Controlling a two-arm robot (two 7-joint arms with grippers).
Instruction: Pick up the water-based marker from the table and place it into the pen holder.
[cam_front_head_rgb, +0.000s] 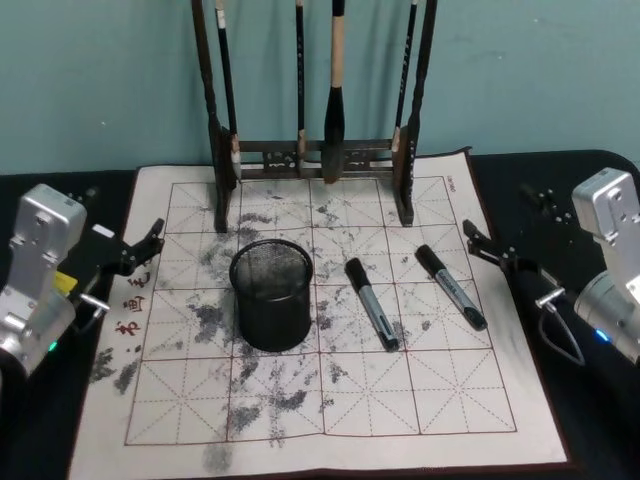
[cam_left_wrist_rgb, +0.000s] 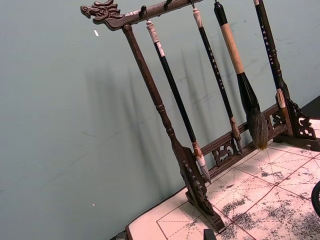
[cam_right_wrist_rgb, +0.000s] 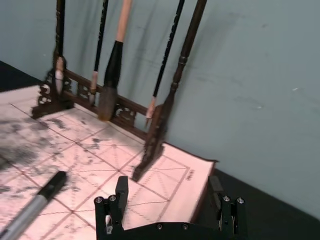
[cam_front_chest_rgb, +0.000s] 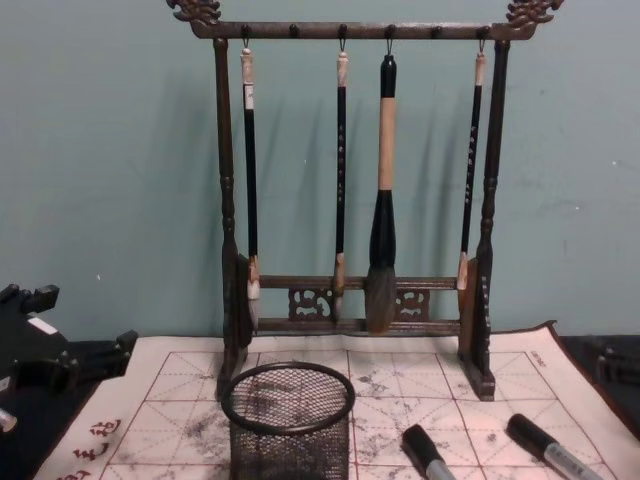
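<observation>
**Two markers on the mat, none in the cup**

Head view: the small round black wire-mesh pen holder (cam_front_head_rgb: 270, 320) stands upright on the white, red-gridded, ink-blotched paper mat (cam_front_head_rgb: 330, 400) that covers the black table (cam_front_head_rgb: 610, 440). No marker shows inside it. Two grey-barrelled water-based markers with black caps lie flat to its right. The nearer marker (cam_front_head_rgb: 372, 303) is just beside it, and the farther marker (cam_front_head_rgb: 452, 287) lies towards the right tool (cam_front_head_rgb: 477, 240). By my judgement the pick, the carry and the drop are all left to do. The left tool (cam_front_head_rgb: 150, 245) is at the mat's left edge and the right tool at its right edge. Both are spread, hold nothing and point inward.

Left wrist view: the tall dark wooden brush rack (cam_left_wrist_rgb: 170, 135) stands on the mat with its brushes hanging.

Right wrist view: the right tool's fingers (cam_right_wrist_rgb: 121, 187) stand wide apart at the mat's corner with nothing between them. A black-capped marker, probably the farther marker (cam_right_wrist_rgb: 50, 186), lies ahead and apart from them.

Chest view: the pen holder (cam_front_chest_rgb: 288, 440) stands in front of the rack, with both marker caps low to its right. The left tool (cam_front_chest_rgb: 85, 325) is spread near the mat's left edge, well apart from them.
</observation>
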